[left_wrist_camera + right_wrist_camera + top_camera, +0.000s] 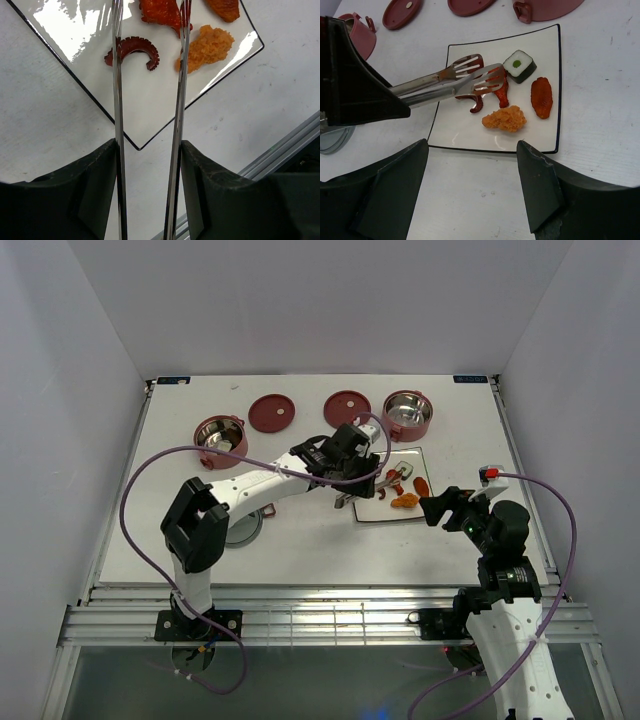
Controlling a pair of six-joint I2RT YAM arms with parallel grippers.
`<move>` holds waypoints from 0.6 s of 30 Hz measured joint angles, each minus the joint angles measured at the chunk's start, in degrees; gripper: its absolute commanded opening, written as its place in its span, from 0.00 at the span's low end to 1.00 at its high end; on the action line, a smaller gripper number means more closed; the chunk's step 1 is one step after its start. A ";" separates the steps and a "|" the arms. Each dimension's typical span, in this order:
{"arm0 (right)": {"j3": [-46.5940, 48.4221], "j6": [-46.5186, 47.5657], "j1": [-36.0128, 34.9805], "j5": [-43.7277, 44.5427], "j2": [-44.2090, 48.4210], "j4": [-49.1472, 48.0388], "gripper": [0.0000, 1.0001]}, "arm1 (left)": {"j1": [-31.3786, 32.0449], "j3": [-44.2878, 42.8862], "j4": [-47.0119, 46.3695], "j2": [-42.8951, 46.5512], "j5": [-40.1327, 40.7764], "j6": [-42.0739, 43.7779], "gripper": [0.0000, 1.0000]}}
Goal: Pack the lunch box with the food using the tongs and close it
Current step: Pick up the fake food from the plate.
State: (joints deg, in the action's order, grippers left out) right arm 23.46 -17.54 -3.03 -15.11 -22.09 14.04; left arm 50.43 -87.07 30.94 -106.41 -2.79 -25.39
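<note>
My left gripper (342, 462) is shut on the tongs (118, 100), one finger pressed on each silver arm. The two arms stand apart, and their forked tips (476, 74) hang over the white plate (465, 131), above a dark-red curved sausage (132, 47). Also on the plate are an orange nugget (505, 118), an orange slice (541, 96), a red piece (160, 11) and a dark-sided white cube with a green centre (519, 65). The lunch box is in parts: two red bowls (220, 435) (407, 413) and two flat lids (271, 412) (347, 408). My right gripper (440, 508) is open and holds nothing, near the plate's front right edge.
A grey round cover (243, 527) lies under the left arm, near the table's front. The bowls and lids line the back of the table. The plate (398, 515) sits right of centre, between the two grippers.
</note>
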 measured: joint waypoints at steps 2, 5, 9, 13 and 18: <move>0.00 0.00 0.00 0.00 0.04 0.02 0.77 | 0.04 -0.11 -0.13 -1.49 -0.02 -0.39 0.61; 0.00 0.00 0.00 0.00 0.13 0.02 0.77 | 0.04 -0.11 -0.04 -3.56 -0.02 -0.79 0.61; 0.00 0.00 0.00 0.00 0.42 0.02 0.77 | 0.22 -0.92 0.31 -5.35 0.20 -1.14 0.61; 0.00 0.02 0.00 0.00 0.42 0.02 0.77 | 0.33 -2.01 0.83 -6.16 0.42 -1.27 0.60; 0.00 0.00 0.00 0.00 0.92 0.04 0.77 | 0.33 -3.32 1.25 -6.67 -0.04 -1.75 0.56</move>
State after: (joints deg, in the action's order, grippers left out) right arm 23.46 -17.54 -3.03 -15.11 -21.17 14.09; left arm 50.76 -90.39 32.18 -113.08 -2.83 -27.14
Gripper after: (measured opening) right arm 0.770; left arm 0.576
